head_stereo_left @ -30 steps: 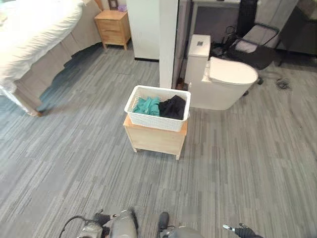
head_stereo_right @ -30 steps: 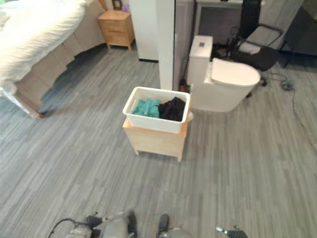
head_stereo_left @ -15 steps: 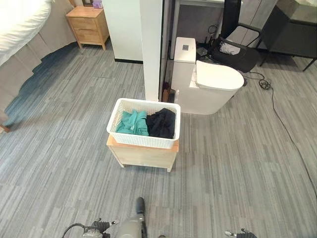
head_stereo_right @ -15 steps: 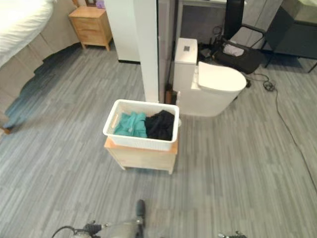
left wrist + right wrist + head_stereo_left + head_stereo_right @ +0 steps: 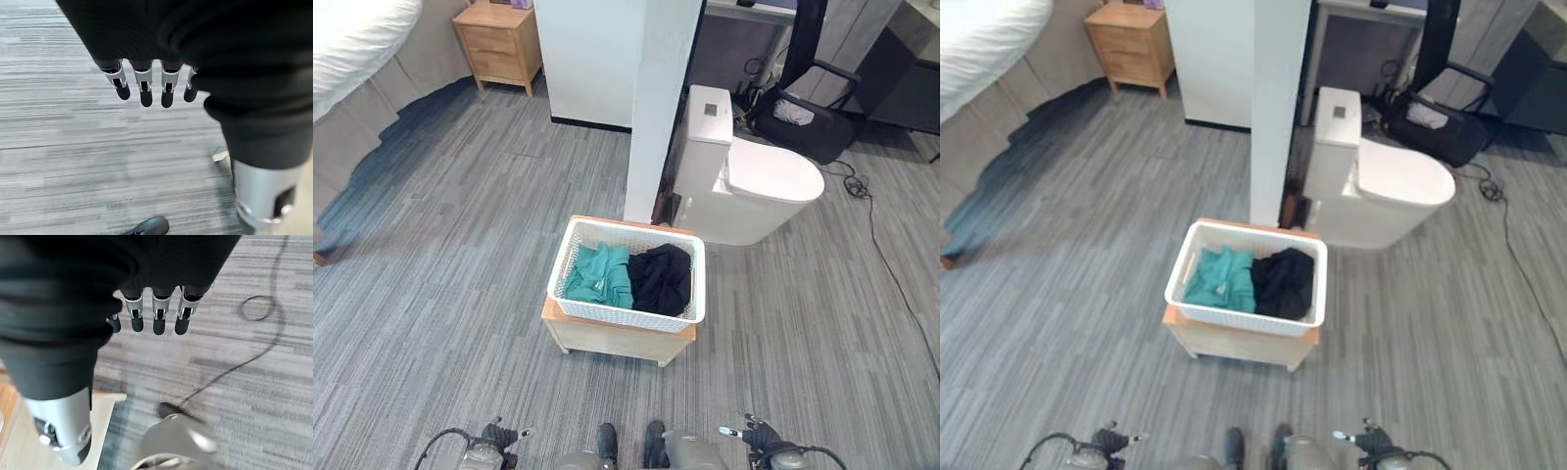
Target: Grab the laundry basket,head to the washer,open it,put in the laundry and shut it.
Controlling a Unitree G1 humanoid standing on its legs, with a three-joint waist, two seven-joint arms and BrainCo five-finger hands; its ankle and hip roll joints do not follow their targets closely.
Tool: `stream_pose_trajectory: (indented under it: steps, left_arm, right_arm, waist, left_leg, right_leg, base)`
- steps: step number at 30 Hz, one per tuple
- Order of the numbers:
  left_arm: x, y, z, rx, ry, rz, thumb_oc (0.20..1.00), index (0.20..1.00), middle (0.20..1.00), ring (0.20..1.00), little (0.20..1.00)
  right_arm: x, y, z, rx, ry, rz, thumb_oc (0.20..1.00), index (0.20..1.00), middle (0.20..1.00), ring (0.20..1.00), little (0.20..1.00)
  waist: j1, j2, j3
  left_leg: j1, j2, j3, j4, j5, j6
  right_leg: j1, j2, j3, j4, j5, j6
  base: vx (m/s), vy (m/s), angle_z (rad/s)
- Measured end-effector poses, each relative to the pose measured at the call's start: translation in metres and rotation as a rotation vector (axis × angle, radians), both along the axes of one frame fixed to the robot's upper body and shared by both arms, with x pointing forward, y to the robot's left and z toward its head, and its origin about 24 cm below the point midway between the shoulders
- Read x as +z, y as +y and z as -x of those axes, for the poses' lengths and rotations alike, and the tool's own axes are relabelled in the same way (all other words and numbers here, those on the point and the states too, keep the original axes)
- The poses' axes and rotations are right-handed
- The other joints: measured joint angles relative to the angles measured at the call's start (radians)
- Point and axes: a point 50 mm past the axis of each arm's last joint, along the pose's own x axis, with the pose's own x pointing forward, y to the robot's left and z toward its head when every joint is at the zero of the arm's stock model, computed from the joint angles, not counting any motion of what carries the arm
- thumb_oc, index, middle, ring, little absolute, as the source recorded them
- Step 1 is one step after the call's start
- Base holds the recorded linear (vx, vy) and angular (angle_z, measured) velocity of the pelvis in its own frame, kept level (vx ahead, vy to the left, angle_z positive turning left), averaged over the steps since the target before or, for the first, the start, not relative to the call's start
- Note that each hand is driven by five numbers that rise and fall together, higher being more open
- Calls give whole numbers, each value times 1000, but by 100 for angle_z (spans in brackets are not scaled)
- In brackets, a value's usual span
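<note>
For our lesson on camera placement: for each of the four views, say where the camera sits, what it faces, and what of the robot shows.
Left eye view: on the head, looking down at the laundry basket on a wooden stool.
Right eye view: beside it, same scene; both share the basket and toilet.
Left wrist view: along the left hand, relaxed above the floor.
Right wrist view: along the right hand, likewise.

Head eyes downward, wrist cameras well above floor [image 5: 73, 147]
</note>
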Motion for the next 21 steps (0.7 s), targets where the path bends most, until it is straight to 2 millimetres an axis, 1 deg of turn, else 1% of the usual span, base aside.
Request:
stream_pose_trajectory:
  steps: [1, 2, 3, 4, 5, 6, 7, 8, 9, 10, 11, 12, 13, 14, 15, 16, 17, 18, 19, 20, 21]
  left_arm:
    - [-1, -1, 2, -15, 3, -1, 1000, 1000, 1000, 1000, 1000]
    - [0, -1, -1, -23, -7, -2, 1000, 1000, 1000, 1000, 1000]
    - [0, -2, -2, -25, -13, -1, 1000, 1000, 1000, 1000, 1000]
    - [1, -2, -3, -27, -18, 0, 1000, 1000, 1000, 1000, 1000]
    - [0, -4, -4, -29, -20, 6, 1000, 1000, 1000, 1000, 1000]
    - [1, -5, -9, -33, -31, 9, 1000, 1000, 1000, 1000, 1000]
    - [2, -6, -12, -28, -39, 13, 1000, 1000, 1000, 1000, 1000]
    - [4, -9, -21, -32, -62, 19, 1000, 1000, 1000, 1000, 1000]
    - [5, -11, -25, -38, -76, 22, 1000, 1000, 1000, 1000, 1000]
    - [5, -12, -27, -39, -80, 24, 1000, 1000, 1000, 1000, 1000]
    - [5, -12, -28, -41, -82, 24, 1000, 1000, 1000, 1000, 1000]
    - [8, -10, -33, -43, -96, 17, 1000, 1000, 1000, 1000, 1000]
    - [9, -10, -37, -46, -106, 15, 1000, 1000, 1000, 1000, 1000]
    - [10, -11, -39, -50, -113, 14, 1000, 1000, 1000, 1000, 1000]
    - [10, -11, -39, -49, -113, 14, 1000, 1000, 1000, 1000, 1000]
    - [10, -11, -38, -49, -111, 14, 1000, 1000, 1000, 1000, 1000]
    - [10, -11, -39, -49, -113, 13, 1000, 1000, 1000, 1000, 1000]
    - [11, -11, -41, -51, -120, 13, 1000, 1000, 1000, 1000, 1000]
    - [12, -11, -44, -53, -125, 13, 1000, 1000, 1000, 1000, 1000]
    - [11, -11, -42, -49, -119, 13, 1000, 1000, 1000, 1000, 1000]
    - [9, -11, -36, -44, -105, 14, 1000, 1000, 1000, 1000, 1000]
  right_arm:
    - [-3, -1, 13, -8, 36, 2, 1000, 1000, 1000, 1000, 1000]
    - [-5, -2, 20, -6, 60, 7, 1000, 1000, 1000, 1000, 1000]
    - [-6, -2, 22, -4, 68, 11, 1000, 1000, 1000, 1000, 1000]
    - [-5, -5, 23, -1, 73, 20, 1000, 1000, 1000, 1000, 1000]
    - [-4, -9, 21, 1, 66, 30, 1000, 1000, 1000, 1000, 1000]
    - [-2, -12, 17, 0, 55, 39, 1000, 1000, 1000, 1000, 1000]
    - [0, -15, 12, -1, 43, 48, 1000, 1000, 1000, 1000, 1000]
    - [4, -24, 9, -6, 29, 69, 1000, 1000, 1000, 1000, 1000]
    - [7, -28, 4, -2, 13, 83, 1000, 1000, 1000, 1000, 1000]
    - [10, -32, 0, 1, 1, 95, 1000, 1000, 1000, 1000, 1000]
    - [11, -34, -4, 2, -9, 102, 1000, 1000, 1000, 1000, 1000]
    - [13, -35, -9, 4, -22, 107, 1000, 1000, 1000, 1000, 1000]
    - [14, -36, -10, 3, -25, 109, 1000, 1000, 1000, 1000, 1000]
    - [16, -37, -14, 5, -37, 112, 1000, 1000, 1000, 1000, 1000]
    - [16, -37, -16, 6, -43, 114, 1000, 1000, 1000, 1000, 1000]
    - [17, -37, -17, 8, -49, 116, 1000, 1000, 1000, 1000, 1000]
    - [18, -38, -18, 7, -52, 118, 1000, 1000, 1000, 1000, 1000]
    - [18, -40, -18, 6, -55, 122, 1000, 1000, 1000, 1000, 1000]
    - [19, -41, -17, 5, -51, 127, 1000, 1000, 1000, 1000, 1000]
    - [21, -49, -15, -1, -45, 150, 1000, 1000, 1000, 1000, 1000]
    - [21, -53, -10, -16, -41, 159, 1000, 1000, 1000, 1000, 1000]
  waist:
    - [-2, 4, 2]
    - [1, -1, -1]
    - [6, -3, -2]
    - [10, -9, -2]
    - [4, -5, -2]
    - [2, -9, 2]
    - [2, -15, 7]
    - [7, -25, 23]
    - [7, -27, 36]
    - [6, -20, 41]
    - [3, -16, 44]
    - [-9, -15, 47]
    - [-10, -15, 47]
    - [-14, -4, 52]
    - [-18, -1, 58]
    - [-18, 1, 57]
    - [-20, 6, 55]
    - [-23, 9, 56]
    - [-24, 12, 58]
    - [-33, 27, 55]
    - [-40, 35, 42]
  left_leg:
    - [19, 4, -18, 3, -8, -12]
    - [33, 10, -23, 4, -18, -26]
    - [37, 14, -24, 5, -26, -38]
    - [36, 20, -33, 24, -37, -54]
    - [24, 29, -43, 48, -50, -74]
    - [3, 32, -44, 96, -57, -86]
    - [-46, 26, -38, 194, -59, -90]
    - [-146, 14, -24, 410, -38, -127]
    - [-195, 15, -29, 511, -31, -141]
    - [-239, 21, -42, 589, -24, -159]
    - [-262, 39, -35, 606, -22, -163]
    - [-281, 107, -7, 499, -10, -168]
    - [-272, 155, 14, 388, 8, -171]
    - [-260, 197, -1, 273, 28, -182]
    - [-244, 222, -38, 194, 45, -200]
    - [-219, 239, -67, 106, 62, -217]
    - [-206, 252, -86, 40, 78, -234]
    - [-202, 271, -98, 2, 104, -246]
    - [-201, 277, -96, 0, 125, -266]
    - [-176, 276, -72, 45, 117, -245]
    - [-175, 263, -74, 60, 117, -243]
  right_leg:
    - [36, 18, 57, -24, 20, -7]
    - [54, 25, 62, -34, 29, -23]
    - [60, 26, 57, -39, 36, -31]
    - [74, 34, 54, -60, 70, -62]
    - [83, 43, 52, -74, 70, -69]
    - [97, 45, 52, -98, 67, -83]
    - [111, 38, 49, -132, 76, -100]
    - [166, 18, 45, -198, 114, -127]
    - [188, 17, 46, -223, 122, -140]
    - [200, 19, 46, -242, 126, -147]
    - [211, 21, 44, -265, 130, -142]
    - [234, 34, 28, -307, 141, -135]
    - [237, 46, 31, -318, 144, -131]
    - [243, 65, 38, -319, 152, -141]
    - [252, 77, 46, -319, 151, -139]
    - [255, 89, 58, -319, 140, -123]
    - [256, 100, 70, -319, 134, -114]
    - [261, 110, 81, -319, 133, -119]
    - [267, 116, 86, -319, 134, -122]
    - [295, 129, 107, -319, 116, -121]
    - [298, 130, 112, -319, 115, -130]
  base:
    - [68, -61, 43]
    - [80, -72, 35]
    - [55, -71, 6]
    - [72, -154, 7]
    - [36, -114, 13]
    - [13, -121, 29]
    - [-13, -93, 30]
    - [9, -89, 21]
    - [37, -30, 6]
    - [78, 50, -8]
    - [111, 87, 9]
    - [157, 129, 12]
    - [198, 161, 8]
    - [230, 198, -18]
    - [157, 135, -35]
    - [183, 179, -39]
    - [172, 196, -42]
    - [320, 392, -35]
    - [222, 290, -50]
    - [311, 442, -47]
    - [234, 357, -37]
